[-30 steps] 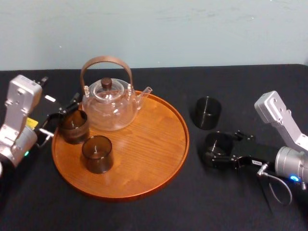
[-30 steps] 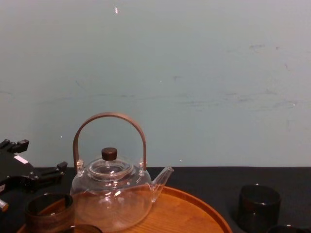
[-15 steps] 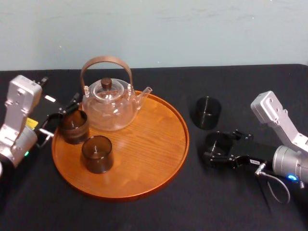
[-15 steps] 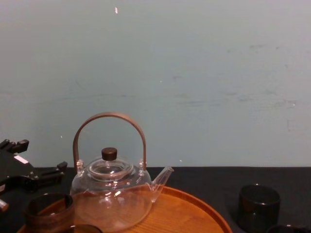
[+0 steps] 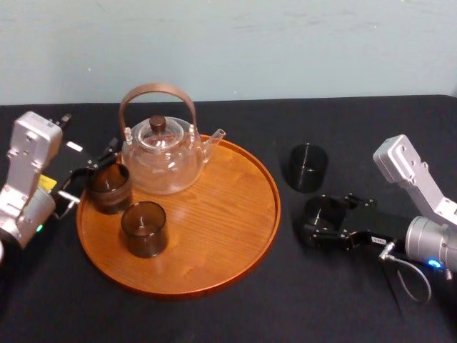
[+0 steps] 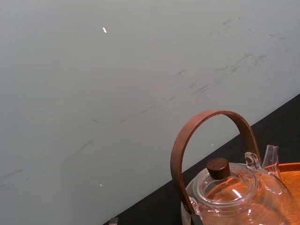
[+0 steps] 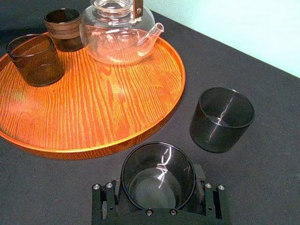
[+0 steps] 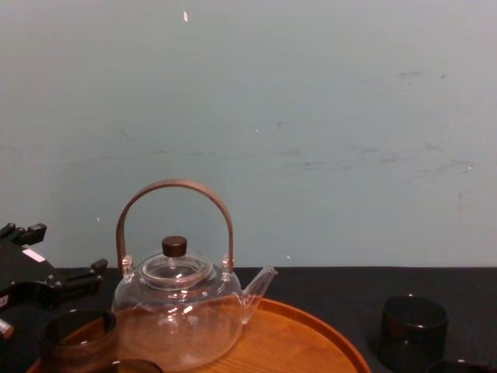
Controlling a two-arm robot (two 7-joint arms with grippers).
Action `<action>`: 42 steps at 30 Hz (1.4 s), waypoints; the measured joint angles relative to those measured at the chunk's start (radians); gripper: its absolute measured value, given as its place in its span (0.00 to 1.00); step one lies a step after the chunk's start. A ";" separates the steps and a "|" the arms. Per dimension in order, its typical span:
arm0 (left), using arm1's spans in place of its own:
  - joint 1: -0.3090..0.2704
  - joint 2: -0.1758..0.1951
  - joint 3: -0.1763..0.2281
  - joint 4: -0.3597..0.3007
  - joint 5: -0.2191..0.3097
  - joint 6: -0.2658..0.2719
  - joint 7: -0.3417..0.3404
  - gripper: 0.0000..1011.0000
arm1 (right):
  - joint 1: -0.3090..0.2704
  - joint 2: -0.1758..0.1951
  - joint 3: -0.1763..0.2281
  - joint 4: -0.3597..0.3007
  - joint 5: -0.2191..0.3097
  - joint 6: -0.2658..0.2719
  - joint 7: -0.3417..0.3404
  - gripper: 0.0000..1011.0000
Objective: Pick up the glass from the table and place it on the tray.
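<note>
Your right gripper (image 5: 325, 223) has the glass (image 7: 158, 176) inside it on the table (image 5: 235, 314), just off the tray's (image 5: 214, 221) right edge, though I cannot tell whether it is clamped yet. Make sure of a firm, level hold, lift clear of the rim, and set it down on the bare wood at the tray's near right. Count four dark glasses: this one, the spare glass (image 5: 306, 168) behind it, and the front glass (image 5: 144, 229) and rim glass (image 5: 108, 187) on the tray. There is one teapot (image 5: 161, 161) and one tray, and your left gripper (image 5: 89, 175) is parked at the tray's left edge.
</note>
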 joint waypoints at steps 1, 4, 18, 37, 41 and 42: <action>0.000 0.000 0.000 0.000 0.000 0.000 0.000 0.99 | 0.000 0.000 0.000 0.000 0.000 0.000 0.000 0.89; 0.000 0.000 0.000 0.000 0.000 0.000 0.000 0.99 | 0.000 0.000 0.000 0.000 0.001 0.000 0.000 0.89; 0.000 0.000 0.000 0.000 0.000 0.000 0.000 0.99 | 0.009 0.009 0.014 -0.011 0.018 -0.026 0.032 0.89; 0.000 0.000 0.000 0.000 0.000 0.000 0.000 0.99 | 0.180 -0.036 -0.094 0.006 0.006 -0.069 0.139 0.89; 0.000 0.000 0.000 0.000 0.000 0.000 0.000 0.99 | 0.214 -0.065 -0.126 0.027 0.002 -0.081 0.153 0.89; 0.000 0.000 0.000 0.000 0.000 0.000 0.000 0.99 | 0.221 -0.071 -0.132 0.032 0.001 -0.084 0.156 0.89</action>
